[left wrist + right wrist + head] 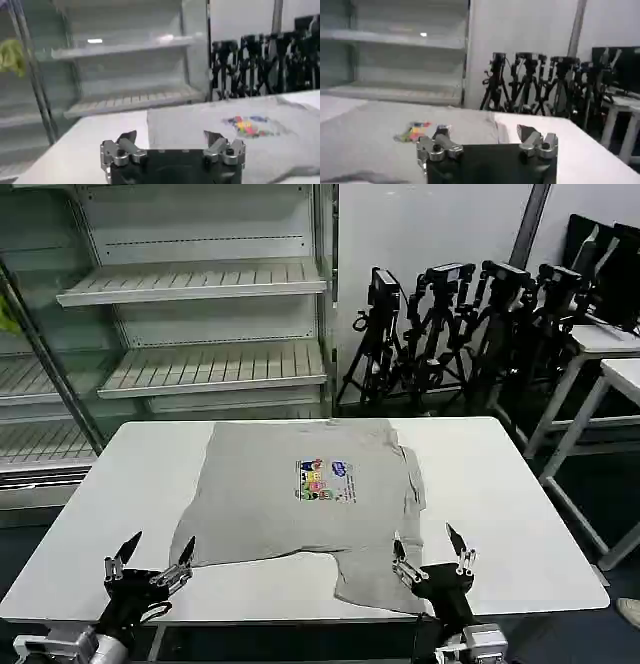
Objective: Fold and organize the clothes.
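The clothes, one light grey T-shirt with a small multicoloured print, lie spread on the white table; a sleeve sticks out at the near right. My left gripper stands open at the table's near left edge, just short of the shirt's left corner. Over the near right sleeve, my right gripper is open too. In the left wrist view the shirt lies ahead of the open left gripper. The right wrist view has the shirt before the open right gripper.
An empty shelving unit stands behind the table. Black tripods crowd the back right, beside further white tables. Bare table surface lies left and right of the shirt.
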You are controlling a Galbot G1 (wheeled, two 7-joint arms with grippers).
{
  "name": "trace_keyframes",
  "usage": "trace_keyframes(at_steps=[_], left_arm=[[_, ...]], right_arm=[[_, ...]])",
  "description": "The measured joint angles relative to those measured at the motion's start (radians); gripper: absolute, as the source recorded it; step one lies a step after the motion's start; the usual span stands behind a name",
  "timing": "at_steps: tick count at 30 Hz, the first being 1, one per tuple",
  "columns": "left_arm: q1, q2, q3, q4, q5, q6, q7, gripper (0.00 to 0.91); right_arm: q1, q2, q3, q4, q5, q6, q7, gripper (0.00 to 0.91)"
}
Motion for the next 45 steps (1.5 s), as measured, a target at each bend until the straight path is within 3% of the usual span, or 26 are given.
trace_keyframes(at_steps=[17, 18, 19, 20, 22, 23, 25, 26, 29, 45], left_arm=[[-0.070, 0.082, 0.036, 0.141, -0.014, 0.087, -0.002, 0.907], [-0.074, 0.084, 0.039, 0.149, -0.014, 0.088, -0.003, 0.796], [-0.080, 0.086, 0.043, 0.157, -0.014, 0.091, -0.003, 0.453], [-0.084, 0.088, 0.046, 0.165, -0.015, 0.092, -0.003, 0.020], [-0.094, 0.092, 0.053, 0.179, -0.015, 0.095, -0.004, 0.020], [-0.098, 0.095, 0.057, 0.186, -0.015, 0.096, -0.004, 0.020], [-0.107, 0.098, 0.062, 0.198, -0.016, 0.098, -0.003, 0.020], [-0.112, 0.098, 0.063, 0.204, -0.016, 0.098, -0.004, 0.020], [-0.124, 0.100, 0.068, 0.223, -0.019, 0.099, -0.006, 0.020], [-0.130, 0.098, 0.080, 0.253, -0.028, 0.103, -0.002, 0.020]], right_arm=[[-0.072, 0.039, -0.032, -0.071, -0.061, -0.033, 0.012, 0.907], [-0.071, 0.041, -0.035, -0.075, -0.063, -0.034, 0.012, 0.907], [-0.071, 0.043, -0.039, -0.079, -0.065, -0.036, 0.011, 0.907], [-0.071, 0.045, -0.042, -0.083, -0.066, -0.037, 0.011, 0.907], [-0.069, 0.050, -0.048, -0.091, -0.066, -0.041, 0.011, 0.897], [-0.068, 0.052, -0.052, -0.095, -0.066, -0.042, 0.010, 0.725], [-0.066, 0.056, -0.057, -0.102, -0.064, -0.043, 0.010, 0.524], [-0.065, 0.058, -0.060, -0.104, -0.063, -0.043, 0.010, 0.151], [-0.061, 0.064, -0.067, -0.112, -0.052, -0.042, 0.011, 0.000], [-0.073, 0.080, -0.080, -0.112, -0.003, -0.028, 0.008, 0.000]])
